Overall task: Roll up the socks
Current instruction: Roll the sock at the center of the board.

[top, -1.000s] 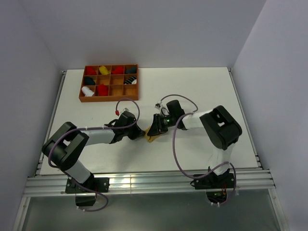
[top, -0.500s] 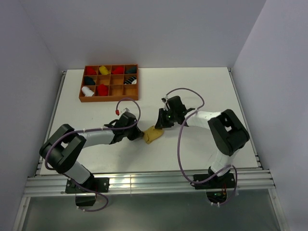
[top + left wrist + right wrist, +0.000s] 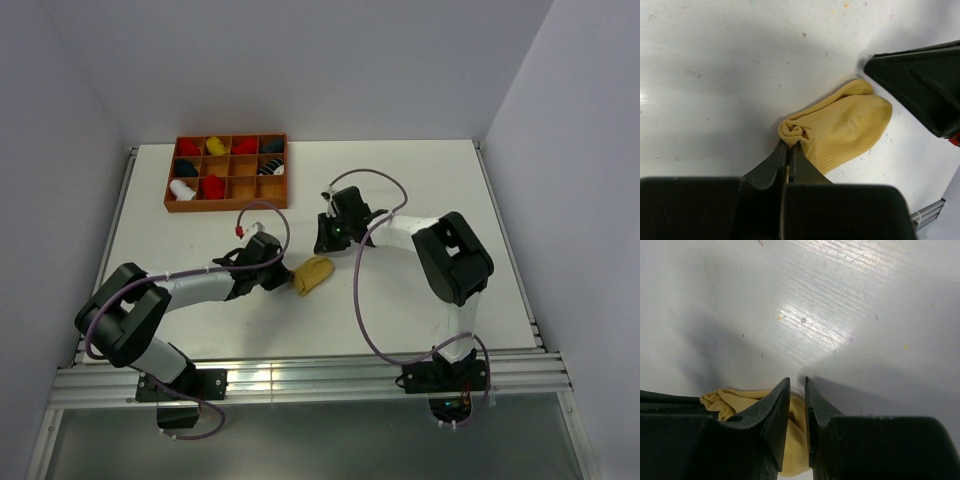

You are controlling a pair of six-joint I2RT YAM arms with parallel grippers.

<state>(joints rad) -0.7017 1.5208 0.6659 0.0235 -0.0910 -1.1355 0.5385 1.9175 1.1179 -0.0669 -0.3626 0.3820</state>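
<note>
Evidently the roll of the tan-yellow sock [image 3: 845, 127] is only begun: its near end is curled into a small tight scroll, while the rest of the fabric lies flat and folded on the white bench [image 3: 420, 180], toe end pointing away from the left arm. The left end effector [image 3: 789, 146] has its jaws pressed together right at that scroll, clamped on a thin fold of the sock, so the curled end is held rather than loose. The right end effector [image 3: 797, 382] hangs just beyond the far side of the sock, jaws a narrow slit apart with nothing between them; the yellow fabric shows beneath and behind its fingers, and from above it appears clear of the cloth. No other loose sock shows on the bench. At the far left corner sits the wooden compartment tray [image 3: 226, 207], several of its cells holding small fabric bundles [image 3: 215, 146] in red, yellow, dark and white, which I take to be socks already dealt with, though they are too small to be sure they are rolled. By my reckoning most of this sock's length has yet to be wound up, and it must then go to one of the free cells.
</note>
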